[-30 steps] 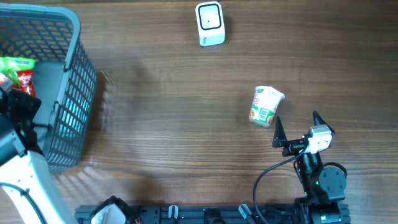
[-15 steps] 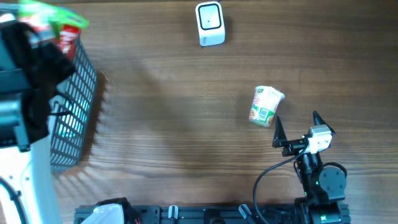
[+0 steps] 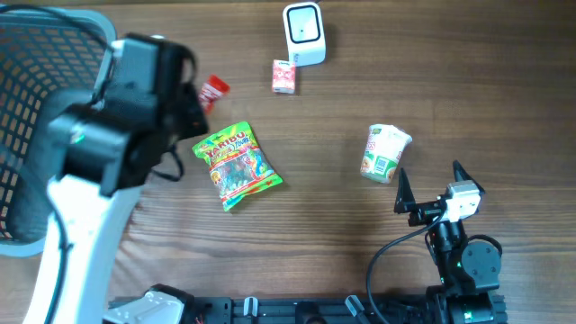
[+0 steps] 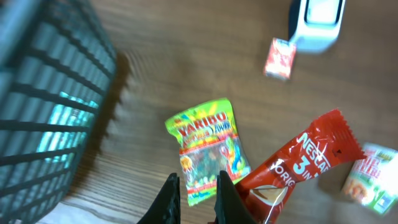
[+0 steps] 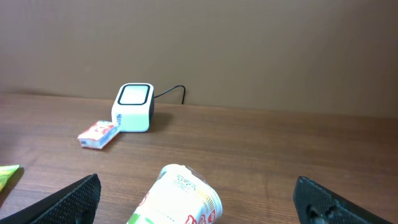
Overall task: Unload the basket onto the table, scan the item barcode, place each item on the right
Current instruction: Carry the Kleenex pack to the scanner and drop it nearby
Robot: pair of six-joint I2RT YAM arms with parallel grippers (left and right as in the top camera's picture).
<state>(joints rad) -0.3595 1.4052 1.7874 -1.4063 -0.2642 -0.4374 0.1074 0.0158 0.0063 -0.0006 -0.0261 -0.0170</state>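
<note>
overhead, the scanner [image 3: 303, 34] stands at the far edge of the table [image 3: 360, 252]. a small box [image 3: 284, 76] lies just beside it, to its near left. the haribo bag [image 3: 237, 167] lies flat on the wood near the middle, label up. a cup [image 3: 385, 153] lies on its side to the right, well apart from the bag. the basket [image 3: 36, 72] fills the far left corner, partly under the left arm [image 3: 99, 153]. a red sachet [image 3: 213, 90] shows at the tip of that arm, between basket and box.

left wrist view: the left gripper [image 4: 196, 186] has its fingers [image 4: 171, 199] drawn close together, with only a narrow slit between them, and the bag shows through the slit. the sachet, sharp, has its lower end against the right finger. i cannot tell whether it is pinched there.

the right gripper [image 3: 429, 173] sits near the table's near edge, just beside the cup, jaws spread wide and holding nothing. in the right wrist view the cup lies ahead, between the two fingertips, touching neither.
</note>
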